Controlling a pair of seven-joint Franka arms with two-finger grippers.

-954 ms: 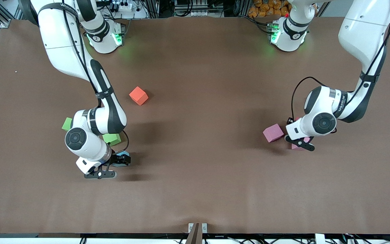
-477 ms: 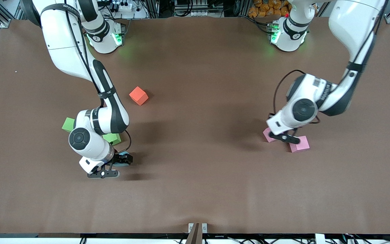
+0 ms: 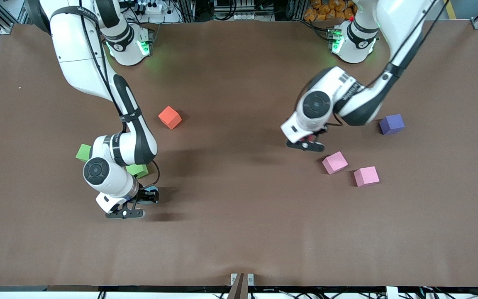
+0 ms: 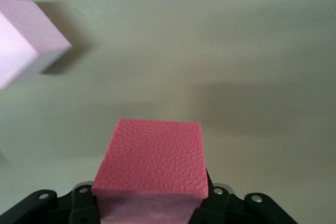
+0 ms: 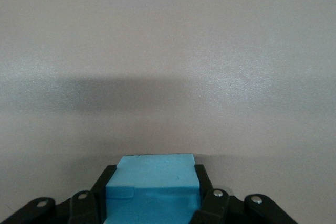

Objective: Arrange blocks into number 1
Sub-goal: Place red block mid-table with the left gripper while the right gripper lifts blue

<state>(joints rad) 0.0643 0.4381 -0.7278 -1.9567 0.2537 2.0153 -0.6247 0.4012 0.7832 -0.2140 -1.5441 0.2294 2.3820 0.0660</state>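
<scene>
Carrying a pink block (image 4: pixel 151 167) clamped in my left gripper (image 3: pixel 310 140), frame centre-right, toward open table for the numeral; right gripper (image 3: pixel 149 197), lower left, clamps a light blue block (image 5: pixel 152 188) low

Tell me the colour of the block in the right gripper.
Light blue. The block sits between the right gripper's fingers, clearest in the right wrist view.

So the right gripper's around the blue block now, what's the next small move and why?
Probably a short straight lift. The right gripper has its fingers against both sides of the light blue block, low at the table near the green blocks, so raising it first clears them. The left gripper already carries a pink block over bare table.
</scene>
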